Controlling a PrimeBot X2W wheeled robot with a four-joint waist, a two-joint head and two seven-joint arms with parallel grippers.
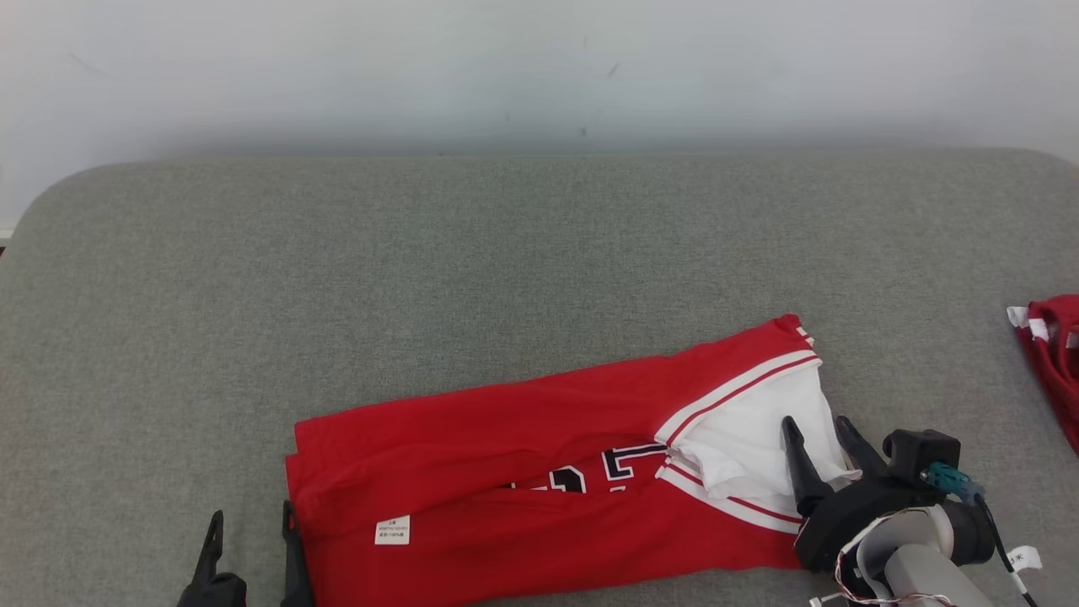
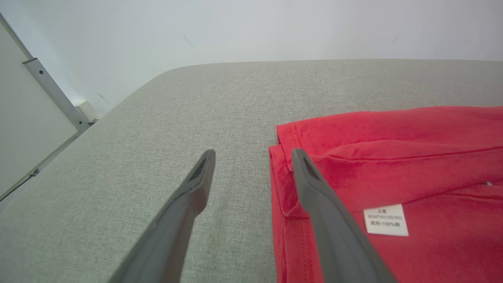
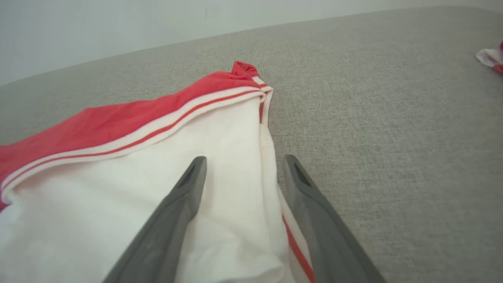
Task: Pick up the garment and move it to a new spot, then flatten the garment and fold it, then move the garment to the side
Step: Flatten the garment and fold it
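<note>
Left gripper (image 1: 251, 518): released, jaws wide, straddling the garment's left hem.
Right gripper (image 1: 816, 426): released, jaws wide, over the white lining at the garment's right end.
Garment (image 1: 506, 438): red, folded lengthwise, lying near the front of the table.
Table (image 1: 421, 253): grey fabric.

Garment (image 1: 523, 455) lies on table (image 1: 421, 278), near the front edge. Left gripper (image 1: 253, 510) straddles its left edge and right gripper (image 1: 816, 420) its right edge. Second cloth (image 1: 1054, 354) lies far right, well apart.
</note>
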